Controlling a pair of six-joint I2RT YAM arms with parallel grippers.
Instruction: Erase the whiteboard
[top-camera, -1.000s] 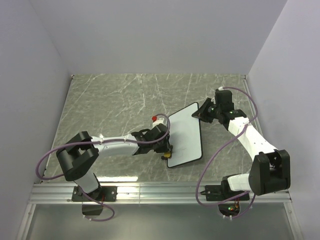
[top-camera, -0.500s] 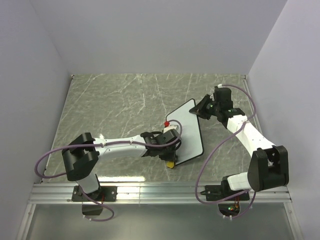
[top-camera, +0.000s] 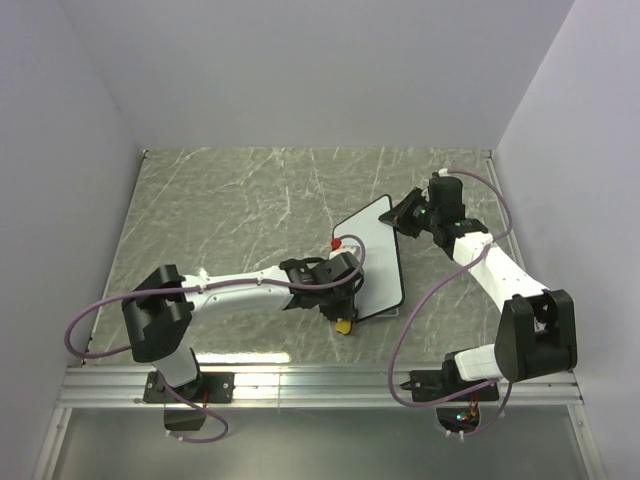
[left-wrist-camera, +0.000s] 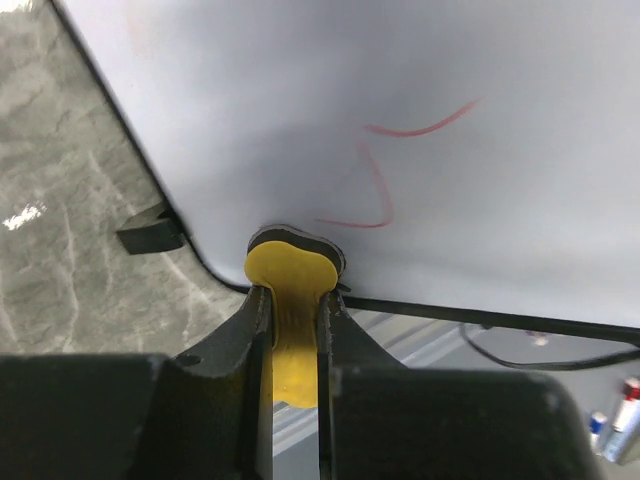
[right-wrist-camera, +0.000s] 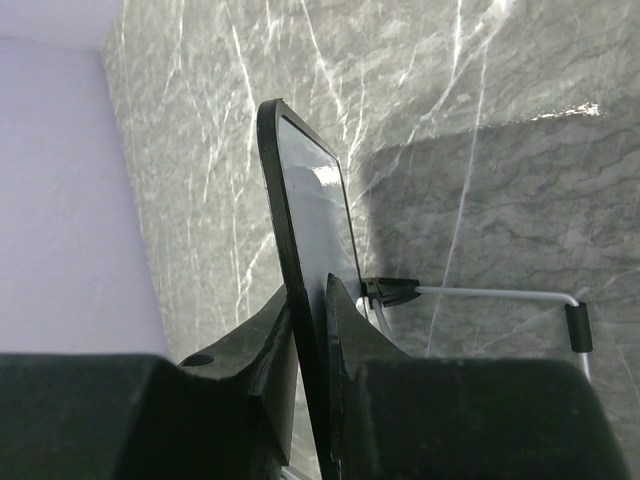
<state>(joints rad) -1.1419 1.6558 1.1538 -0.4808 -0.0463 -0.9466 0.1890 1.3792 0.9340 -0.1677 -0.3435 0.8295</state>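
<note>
At the board's (top-camera: 375, 262) far corner, my right gripper (top-camera: 403, 218) clamps the rim to steady it. My left gripper (left-wrist-camera: 292, 300), clamped on the eraser (left-wrist-camera: 290, 290), presses it at the near edge, beside red marks (left-wrist-camera: 375, 185).

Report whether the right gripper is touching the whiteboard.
Touching. The right wrist view shows the flat white, black-rimmed whiteboard standing on edge inside the right gripper, its two fingers pressed against both faces with no gap.
</note>
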